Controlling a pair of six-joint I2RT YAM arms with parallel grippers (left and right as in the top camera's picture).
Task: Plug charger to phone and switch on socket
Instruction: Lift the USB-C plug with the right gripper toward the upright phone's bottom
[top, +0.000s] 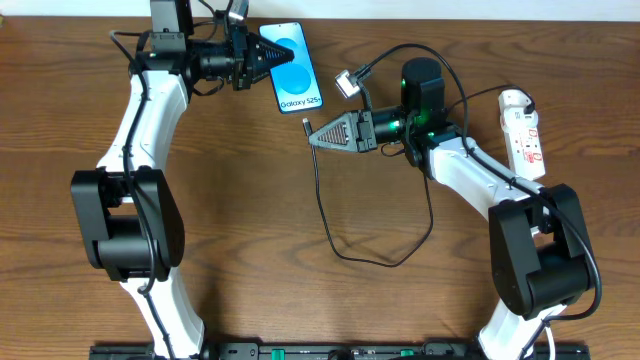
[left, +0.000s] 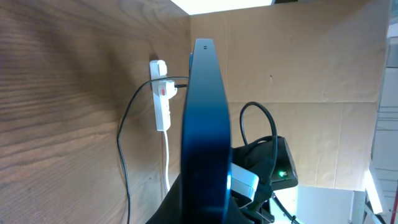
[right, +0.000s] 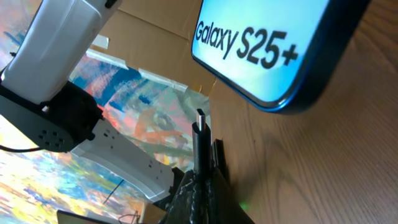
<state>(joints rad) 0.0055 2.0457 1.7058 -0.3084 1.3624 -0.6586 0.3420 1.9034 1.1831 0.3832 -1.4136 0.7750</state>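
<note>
Left gripper (top: 262, 57) pinches the phone (top: 292, 65) at top centre; right gripper (top: 318, 133) clamps the charger (right: 200, 134) tip just below, open tabletop (top: 240, 200) leftward. Socket (top: 523, 130) hugs far right edge.

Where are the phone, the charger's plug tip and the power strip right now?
phone (top: 300, 88): overhead view, lower part of its blue screen.
charger plug tip (right: 200, 127): right wrist view, dark shaft just below the metal end.
power strip (top: 523, 130): overhead view, middle of its white body.
</note>
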